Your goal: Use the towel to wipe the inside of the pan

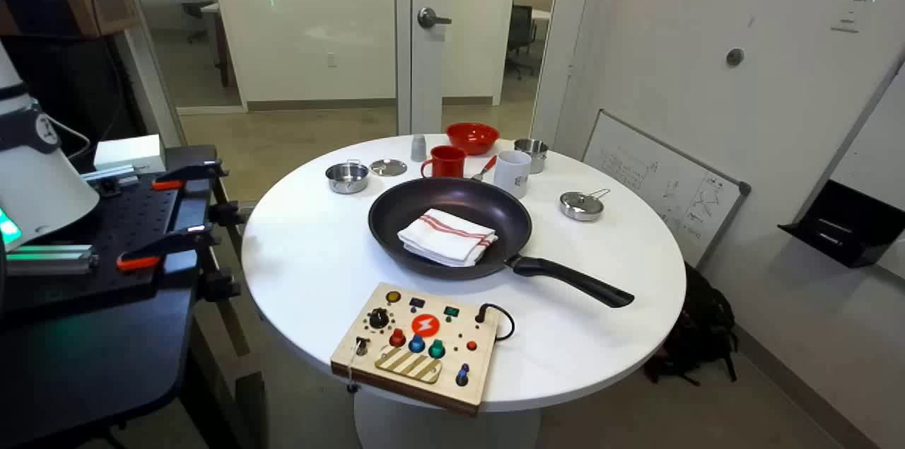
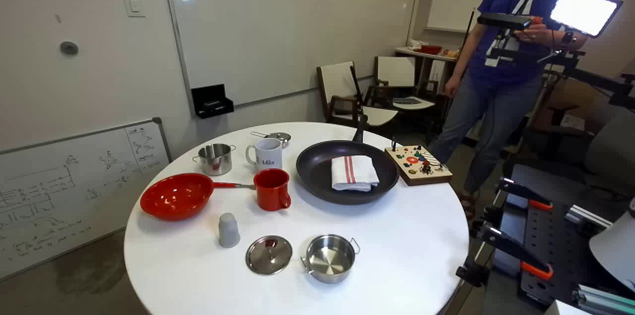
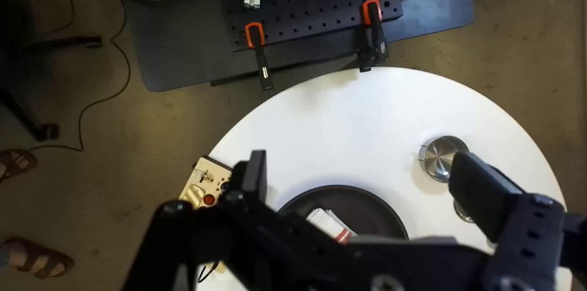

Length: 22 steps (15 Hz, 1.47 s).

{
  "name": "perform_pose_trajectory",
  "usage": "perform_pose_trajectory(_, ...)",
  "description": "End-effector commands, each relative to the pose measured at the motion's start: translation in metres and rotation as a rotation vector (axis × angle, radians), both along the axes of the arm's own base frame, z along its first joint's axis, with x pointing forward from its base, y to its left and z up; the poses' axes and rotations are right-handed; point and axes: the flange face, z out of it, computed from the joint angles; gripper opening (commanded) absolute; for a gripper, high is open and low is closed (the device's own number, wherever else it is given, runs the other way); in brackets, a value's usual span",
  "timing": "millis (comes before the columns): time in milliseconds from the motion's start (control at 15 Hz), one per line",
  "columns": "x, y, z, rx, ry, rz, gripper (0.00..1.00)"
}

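Note:
The towel, a folded white cloth with red stripes, lies inside the pan in both exterior views (image 1: 447, 238) (image 2: 354, 174). The pan is large, round and black with a long black handle; it sits on the white round table in both exterior views (image 1: 488, 203) (image 2: 317, 172). In the wrist view my gripper (image 3: 360, 166) is open and empty, with its fingers wide apart, above the table. Part of the towel (image 3: 328, 222) and part of the pan (image 3: 372, 211) show behind the gripper; the rest is hidden by it. My gripper is out of the first exterior view, but shows at the top edge of the second.
A wooden switch box (image 1: 417, 346) sits close to the pan. A red mug (image 2: 272, 190), white mug (image 2: 268, 153), red bowl (image 2: 178, 196), grey cup (image 2: 228, 230), metal lid (image 2: 269, 254) and metal pots (image 2: 330, 258) stand around it. Clamps (image 3: 261, 62) edge the robot's base table.

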Motion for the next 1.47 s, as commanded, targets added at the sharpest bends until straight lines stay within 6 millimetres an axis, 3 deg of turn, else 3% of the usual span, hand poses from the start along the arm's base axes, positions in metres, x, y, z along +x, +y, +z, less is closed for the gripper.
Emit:
perform_pose_trajectory(0, 0.0, 0.0, 0.001, 0.0, 0.001, 0.0, 1.0)
perform_pose_trajectory(600, 0.0, 0.0, 0.001, 0.0, 0.0, 0.0, 1.0)
perform_pose_trajectory(733, 0.012, 0.003, -0.003, -0.089, -0.024, -0.012, 1.0)
perform_pose_trajectory(800, 0.02, 0.005, -0.005, -0.131, -0.032, -0.006, 1.0)
perform_pose_trajectory(1067, 0.088, 0.018, -0.032, -0.328, -0.044, 0.139, 1.0)
perform_pose_trajectory(1267, 0.139, 0.039, -0.072, -0.383, -0.12, 0.311, 1.0)
perform_pose_trajectory(1400, 0.173, 0.041, -0.112, -0.387, -0.203, 0.407, 1.0)
